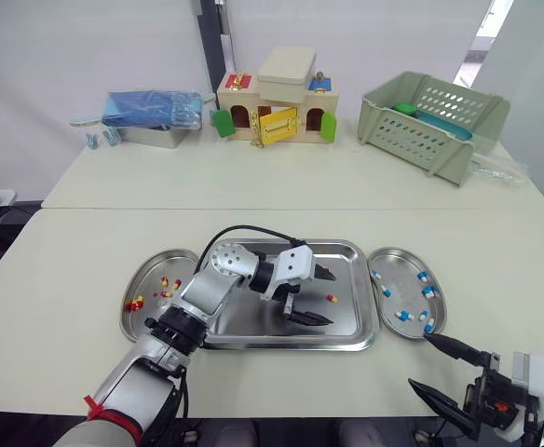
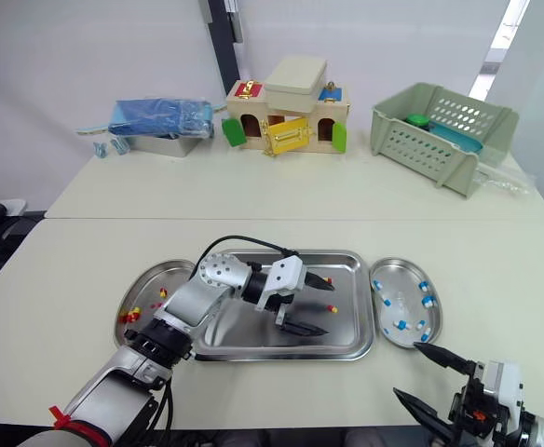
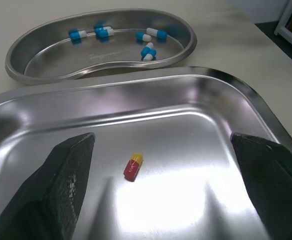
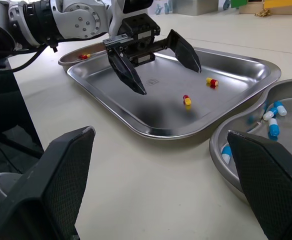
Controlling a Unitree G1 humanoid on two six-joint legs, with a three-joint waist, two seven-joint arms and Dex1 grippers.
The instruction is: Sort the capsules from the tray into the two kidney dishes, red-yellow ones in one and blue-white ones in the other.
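Nearly done, by the look of it. The tray (image 1: 346,265) sits on the tabletop (image 1: 58,279) between the 2 kidney dishes. The left kidney dish (image 1: 151,270) already holds a scatter of red-yellow capsules (image 1: 137,303). The right kidney dish (image 1: 400,281) holds several blue-white capsules (image 1: 404,315). No blue-white ones can be seen in the tray.

What seems to be left is 2 red-yellow capsules on the tray floor. One red-yellow capsule (image 3: 133,166) lies between the spread fingers of the left end effector (image 4: 170,81), which is wide open and empty, low over the right part of the tray. The second capsule (image 4: 212,82) lies farther back in the tray, by the far finger. Both probably still have to go to the left dish.

The right end effector (image 1: 419,360) is also open and holds nothing, above the tabletop near its front edge, just short of the right dish.

A faint stamped mark (image 3: 103,54) shows on the right dish floor, and another on the tray floor; neither can be read.
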